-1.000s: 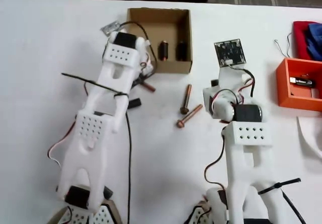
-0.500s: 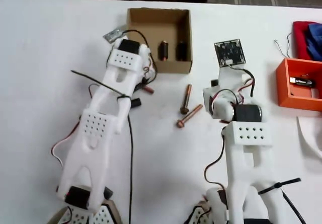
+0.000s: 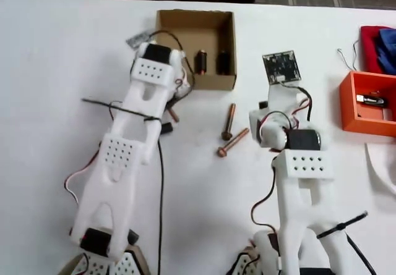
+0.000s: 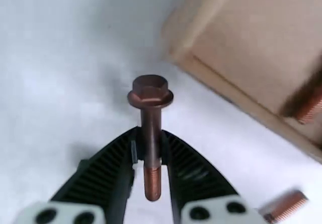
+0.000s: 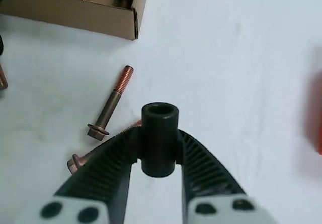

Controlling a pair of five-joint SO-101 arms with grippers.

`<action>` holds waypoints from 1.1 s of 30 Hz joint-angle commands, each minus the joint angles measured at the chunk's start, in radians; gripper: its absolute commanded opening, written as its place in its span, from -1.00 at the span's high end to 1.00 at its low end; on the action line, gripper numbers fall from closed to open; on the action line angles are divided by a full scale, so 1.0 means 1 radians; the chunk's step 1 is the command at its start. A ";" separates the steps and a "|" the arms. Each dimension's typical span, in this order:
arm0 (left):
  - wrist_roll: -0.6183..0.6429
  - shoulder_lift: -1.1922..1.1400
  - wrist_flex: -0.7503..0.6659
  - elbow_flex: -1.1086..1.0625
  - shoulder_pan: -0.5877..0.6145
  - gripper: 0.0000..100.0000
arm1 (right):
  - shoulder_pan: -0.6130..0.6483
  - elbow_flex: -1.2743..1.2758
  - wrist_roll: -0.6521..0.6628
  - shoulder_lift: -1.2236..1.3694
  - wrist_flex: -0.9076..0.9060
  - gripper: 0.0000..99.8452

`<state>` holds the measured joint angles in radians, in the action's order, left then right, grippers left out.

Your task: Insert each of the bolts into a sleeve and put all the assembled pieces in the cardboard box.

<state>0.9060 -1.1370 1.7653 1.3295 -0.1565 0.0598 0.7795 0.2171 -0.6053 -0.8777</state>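
While the high view is looking down on the white worktop, entries are reading thus: cardboard box sitting at the far side, two assembled pieces lying side by side inside it; left arm stretching toward the box's near corner; right arm standing off to the box's other side; two loose bolts lying between the arms, just in front of the box.

Left wrist view: left tool is clamping a copper bolt by its shank, the hexagonal head sticking out past the fingertips, with the box corner near the head but apart from it.

Right wrist view: right tool is gripping a black sleeve, its bore facing the camera; the loose bolts are lying just beside the tool, with the box farther off.
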 commanded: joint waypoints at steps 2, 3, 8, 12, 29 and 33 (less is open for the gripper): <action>-0.054 0.015 0.020 0.196 -0.003 0.95 | -0.002 0.002 0.000 -0.004 0.045 0.96; -0.063 0.015 0.021 0.228 -0.002 0.95 | -0.002 0.002 0.000 -0.004 0.045 0.96; -0.153 0.025 0.026 0.335 0.021 0.95 | -0.002 0.002 0.000 -0.004 0.045 0.96; -0.250 0.117 0.026 0.291 0.021 0.95 | -0.002 0.002 0.002 -0.004 0.045 0.96; -0.908 0.589 -0.008 -0.616 0.361 0.95 | -0.002 0.002 0.002 -0.004 0.045 0.96; -1.016 0.588 -0.077 -0.766 0.416 0.95 | -0.001 0.002 -0.002 -0.004 0.047 0.96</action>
<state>-0.0407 -0.6337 1.7300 0.6483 0.2271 0.0598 0.7887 0.2171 -0.6053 -0.8546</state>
